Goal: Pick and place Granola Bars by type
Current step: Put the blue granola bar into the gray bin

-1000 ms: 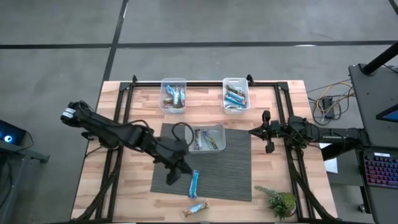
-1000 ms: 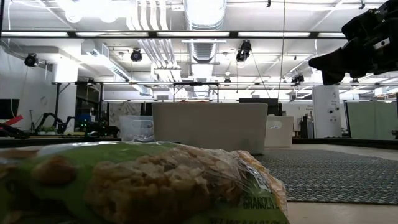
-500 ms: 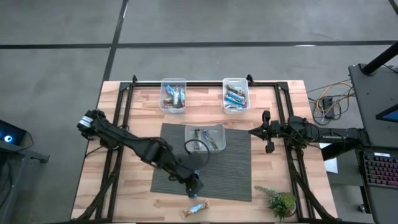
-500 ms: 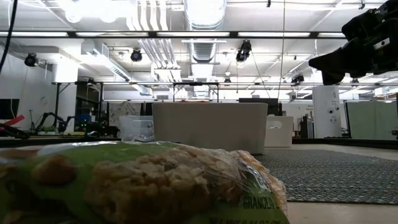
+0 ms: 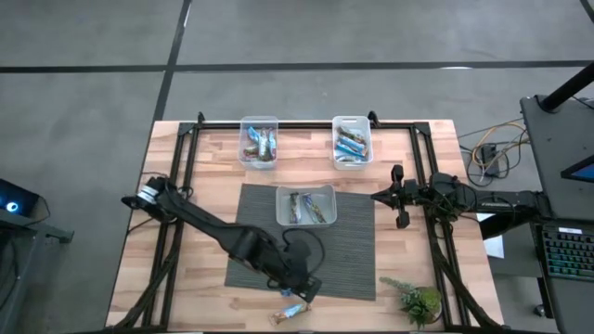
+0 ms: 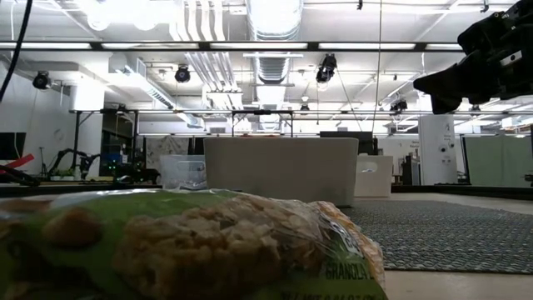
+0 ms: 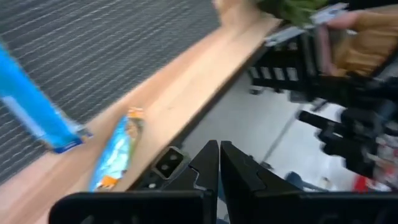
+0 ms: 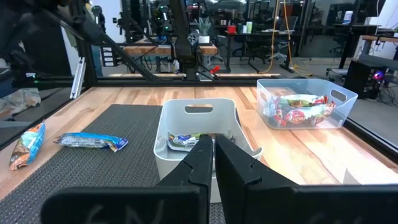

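Both arms matte black, slim jointed links. Left arm [image 5: 213, 232] has white-grey cap at base joint, black cable loop near wrist. Right arm [image 5: 464, 198] black, chunky. Fingers [image 7: 208, 168] dark, flat, tapered, small screw-holed plate beside them.

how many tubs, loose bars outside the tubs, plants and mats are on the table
rectangular plastic tubs: 3
shiny blue wrapped bar, loose: 1
multicoloured wrapped bar, loose: 1
small green plant: 1
dark woven mat: 1
total: 7
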